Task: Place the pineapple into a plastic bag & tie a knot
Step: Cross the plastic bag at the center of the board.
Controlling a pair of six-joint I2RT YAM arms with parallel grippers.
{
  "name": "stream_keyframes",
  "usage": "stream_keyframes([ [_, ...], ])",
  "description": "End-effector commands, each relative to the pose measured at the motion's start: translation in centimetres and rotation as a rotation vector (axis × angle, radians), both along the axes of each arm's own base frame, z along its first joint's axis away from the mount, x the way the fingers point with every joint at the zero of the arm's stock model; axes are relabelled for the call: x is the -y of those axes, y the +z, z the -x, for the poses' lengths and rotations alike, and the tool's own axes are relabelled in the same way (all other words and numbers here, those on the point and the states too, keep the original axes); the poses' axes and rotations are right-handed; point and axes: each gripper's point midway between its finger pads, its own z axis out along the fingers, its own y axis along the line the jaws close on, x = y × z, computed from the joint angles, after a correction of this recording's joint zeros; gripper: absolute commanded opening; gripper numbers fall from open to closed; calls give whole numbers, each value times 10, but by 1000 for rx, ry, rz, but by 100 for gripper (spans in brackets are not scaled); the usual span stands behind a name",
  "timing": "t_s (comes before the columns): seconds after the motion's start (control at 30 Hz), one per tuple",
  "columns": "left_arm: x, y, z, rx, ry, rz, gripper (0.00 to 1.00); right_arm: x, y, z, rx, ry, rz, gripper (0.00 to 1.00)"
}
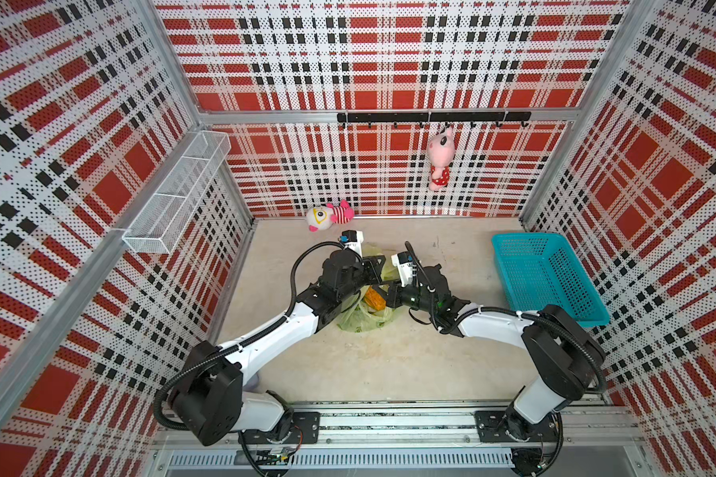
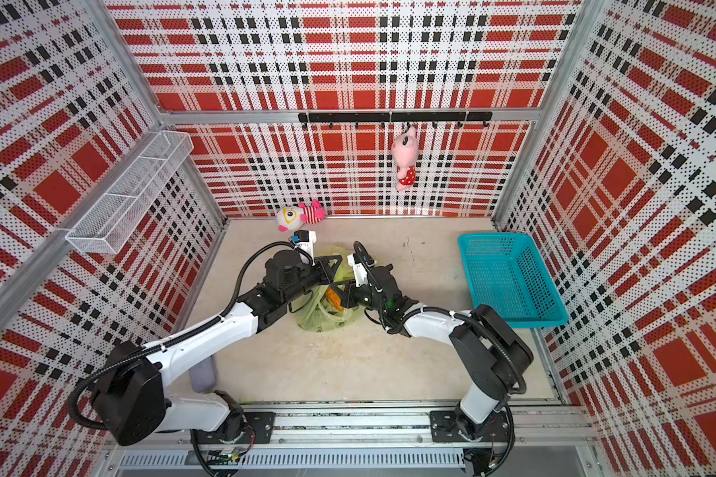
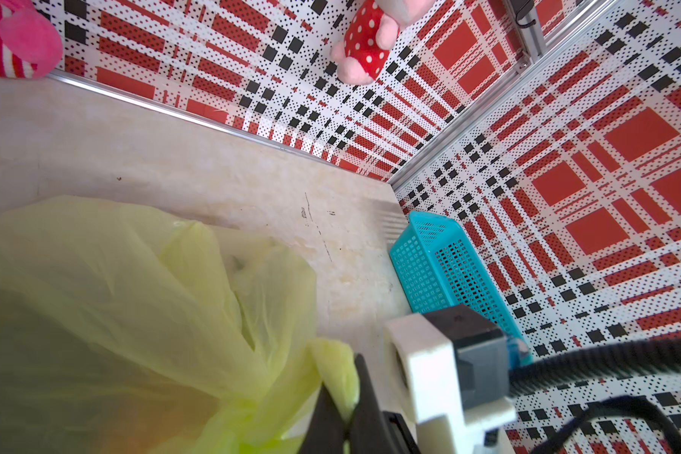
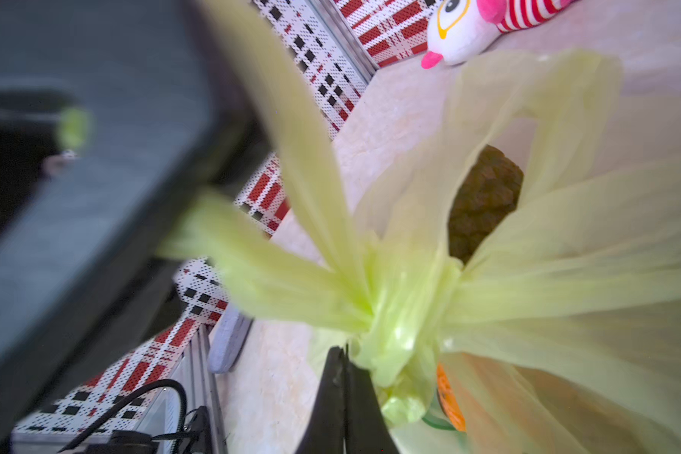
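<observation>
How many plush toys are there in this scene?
2. The pink plush toy hangs from the hook rail on the back wall. The striped plush toy lies on the table against that wall. Another could be hidden behind the arms.

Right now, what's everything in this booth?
plastic bag: one, yellow-green, centre floor
pineapple: one, brown-orange, inside bag
knot: one, yellow-green, bag's top
basket: one, turquoise, floor, right side
striped plush: one, white-pink-red, floor by back wall
hook rail: one, black, back wall
pink plush: one, pink, on hook rail
wire shelf: one, white, left wall
left arm, right arm: two, white-black, reaching bag
left fingers: one pair, black, shut on bag
right fingers: one pair, black, shut beside knot
</observation>
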Motion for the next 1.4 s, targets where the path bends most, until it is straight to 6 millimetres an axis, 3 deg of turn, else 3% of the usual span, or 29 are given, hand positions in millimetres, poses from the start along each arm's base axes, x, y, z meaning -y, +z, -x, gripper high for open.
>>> stream_keyframes([
  [0.0, -12, 13, 3, 28, 28, 34, 0, 1, -7, -18, 23, -91, -17, 0],
  [0.23, -39, -1, 7, -10, 88, 30, 0, 10, 3, -56, 88, -264, -17, 0],
  [0.33, -54, -13, 5, -40, 122, 8, 3, 10, 15, -60, 104, -253, -41, 0],
  [0.57, -71, -39, 8, -83, 106, -39, 7, -4, 26, -16, 41, -19, -107, 0],
  [0.83, -59, -48, 11, -88, 43, 22, 0, -1, 47, 19, 16, 58, -154, 0],
  [1.0, -38, -29, 10, -50, -13, 98, 0, -10, 23, 22, 31, 50, -43, 0],
  [1.17, -30, -24, 10, -44, -35, 150, 0, -10, -4, 4, 84, -7, 36, 0],
  [1.37, -28, -26, 9, -57, -37, 180, 0, -16, -12, -25, 155, -68, 47, 0],
])
